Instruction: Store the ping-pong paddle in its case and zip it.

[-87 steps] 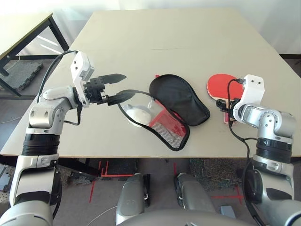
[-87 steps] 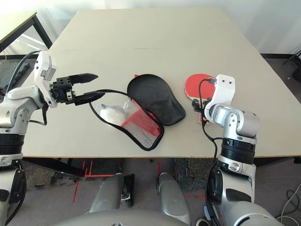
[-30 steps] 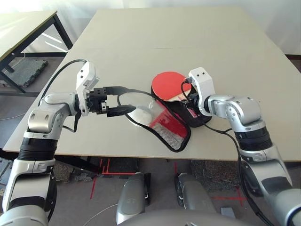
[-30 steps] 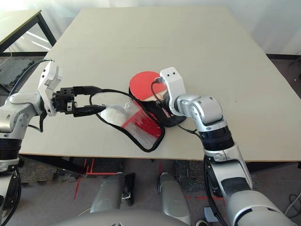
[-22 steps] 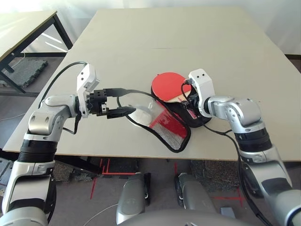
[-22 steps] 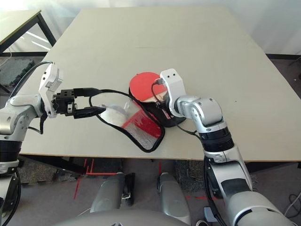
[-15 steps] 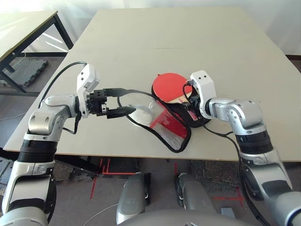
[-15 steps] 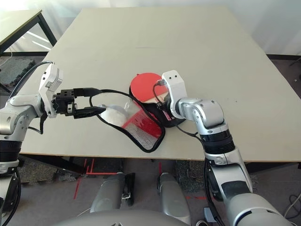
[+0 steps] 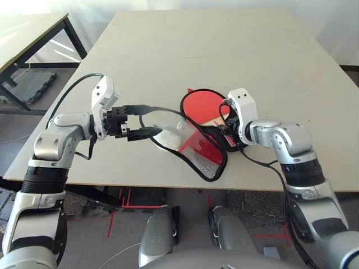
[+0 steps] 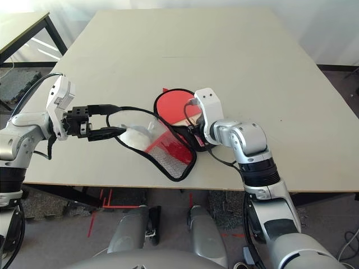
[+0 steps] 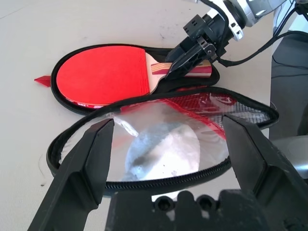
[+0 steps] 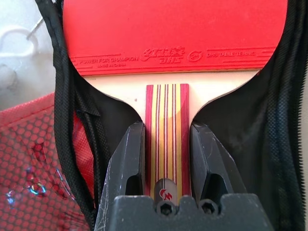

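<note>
The left arm is rising from the lower left corner of the frame, its forearm standing nearly upright, its wrist bending inward at mid-left. The left gripper (image 9: 147, 120) is pointing toward the middle of the frame, its two black fingers spreading wide apart, one above the other. The right arm is reaching in from the lower right corner, slanting up and leftward, its white wrist mount standing right of centre. The right gripper (image 12: 167, 144) is pointing leftward near the centre of the frame, its two fingers closing on a handle from both sides.
</note>
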